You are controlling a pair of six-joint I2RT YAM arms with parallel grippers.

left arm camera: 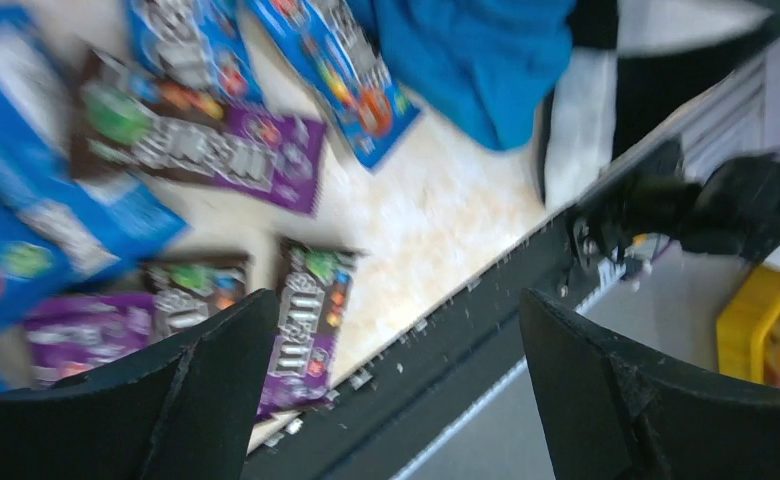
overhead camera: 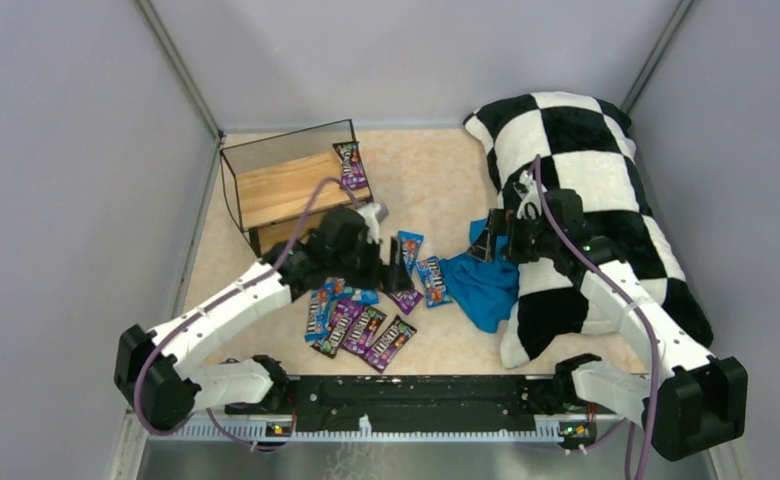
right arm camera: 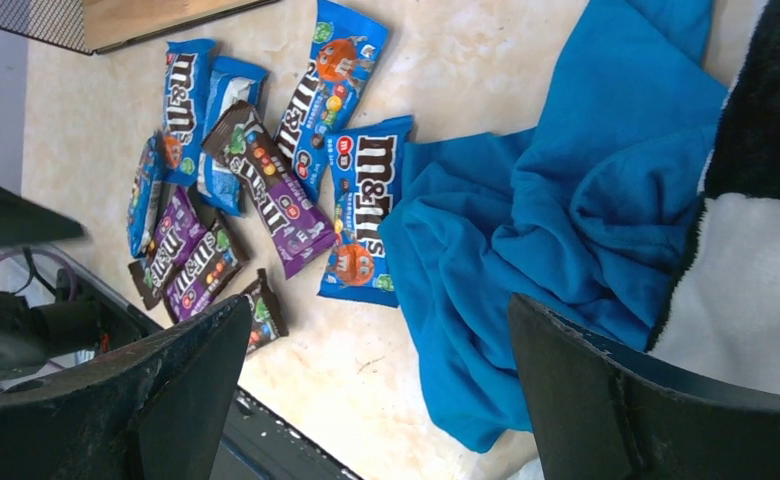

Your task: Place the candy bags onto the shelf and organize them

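Several candy bags, purple and blue, lie in a loose pile [overhead camera: 361, 320] on the table in front of the shelf [overhead camera: 286, 185]. One purple bag [overhead camera: 351, 165] lies on the shelf's top board at its right end. My left gripper [overhead camera: 396, 270] hangs open and empty high above the pile's far side. In the left wrist view it [left arm camera: 396, 310] is over the table, beside a purple bag [left arm camera: 306, 320]. My right gripper [overhead camera: 486, 245] is open and empty above the blue cloth's edge. In the right wrist view it [right arm camera: 376, 320] is near a blue bag [right arm camera: 361, 205].
A blue cloth [overhead camera: 486, 285] lies crumpled right of the bags, partly against the big checkered pillow [overhead camera: 586, 170] filling the right side. The black base rail [overhead camera: 416, 400] runs along the near edge. Grey walls enclose the table.
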